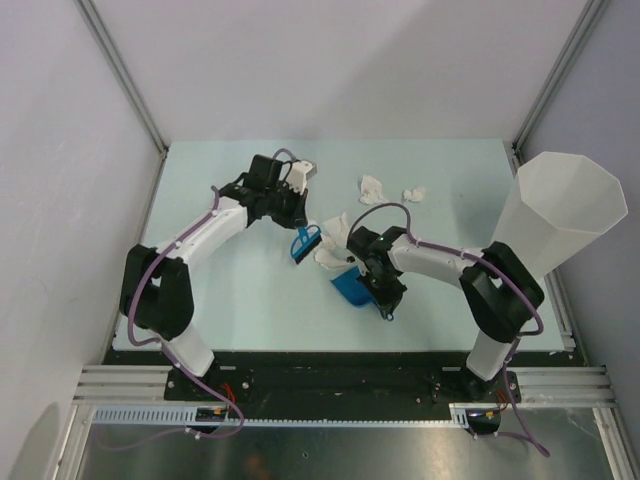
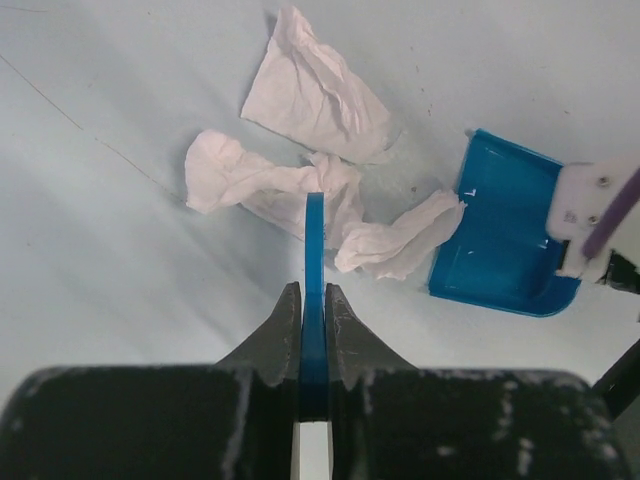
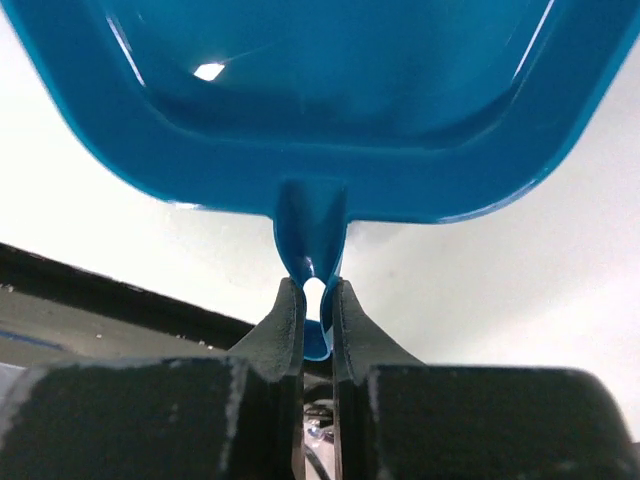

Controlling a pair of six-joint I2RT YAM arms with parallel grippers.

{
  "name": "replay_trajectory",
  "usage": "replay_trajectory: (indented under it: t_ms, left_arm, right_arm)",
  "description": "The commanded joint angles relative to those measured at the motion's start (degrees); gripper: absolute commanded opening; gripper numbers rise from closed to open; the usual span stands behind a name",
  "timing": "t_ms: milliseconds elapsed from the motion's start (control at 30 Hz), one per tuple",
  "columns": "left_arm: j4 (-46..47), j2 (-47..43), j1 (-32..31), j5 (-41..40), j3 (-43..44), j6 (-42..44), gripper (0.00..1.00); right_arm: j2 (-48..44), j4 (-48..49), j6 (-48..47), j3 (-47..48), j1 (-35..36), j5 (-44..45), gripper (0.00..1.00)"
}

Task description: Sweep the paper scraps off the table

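Pale mint worktop point(image 1: 240, 300), smooth and flat, boxed in by white walls; tall white bin point(image 1: 560, 210) at the right edge. Handling of paper scraps point(image 2: 320, 100): crumpled tissue, probably near weightless, soft, apt to snag, roll or drift rather than slide. Three wads bunched mid-worktop between brush point(image 2: 314, 240) and dustpan point(image 2: 500, 230), nearest wad at the pan's edge; two more scraps point(image 1: 375, 188) farther back, well apart from the pan. Do not pinch; push low and slowly with the brush. Grip state: left tool point(image 2: 313, 300) clamped on the thin blue brush handle; right tool point(image 3: 316, 295) clamped on the dustpan's handle tab. Open surface around the wads.
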Motion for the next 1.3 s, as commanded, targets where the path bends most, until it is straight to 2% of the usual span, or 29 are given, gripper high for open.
replay_trajectory:
  t_ms: [0,233,300,433,667,967,1267]
  left_arm:
    - [0.8,2.2,0.2,3.4,-0.3,1.9,0.00]
    - [0.8,7.8,-3.0,12.0,2.2,1.0,0.00]
    - [0.8,5.5,-4.0,18.2,2.5,-0.4,0.00]
    - [0.8,-0.6,-4.5,24.1,1.1,-2.1,0.00]
    - [0.6,-6.9,-3.7,17.4,-4.4,0.8,0.00]
    - [0.6,-6.8,-0.5,12.5,-2.4,1.9,0.00]
    - [0.5,-6.9,2.5,6.4,-4.0,4.5,0.00]
  right_arm:
    - [3.5,4.9,-3.6,0.3,1.0,-0.3,0.00]
    - [5.8,10.8,-5.6,1.4,3.0,0.1,0.00]
    - [5.6,11.7,-4.6,1.8,3.2,0.7,0.00]
    - [4.0,14.0,-3.6,1.9,4.4,1.2,0.00]
    - [1.2,6.6,0.2,3.0,4.7,2.7,0.00]
    - [-5.5,-1.7,4.0,3.2,6.3,-0.2,0.00]
    - [-4.9,-8.1,2.1,3.2,4.8,-7.0,0.00]
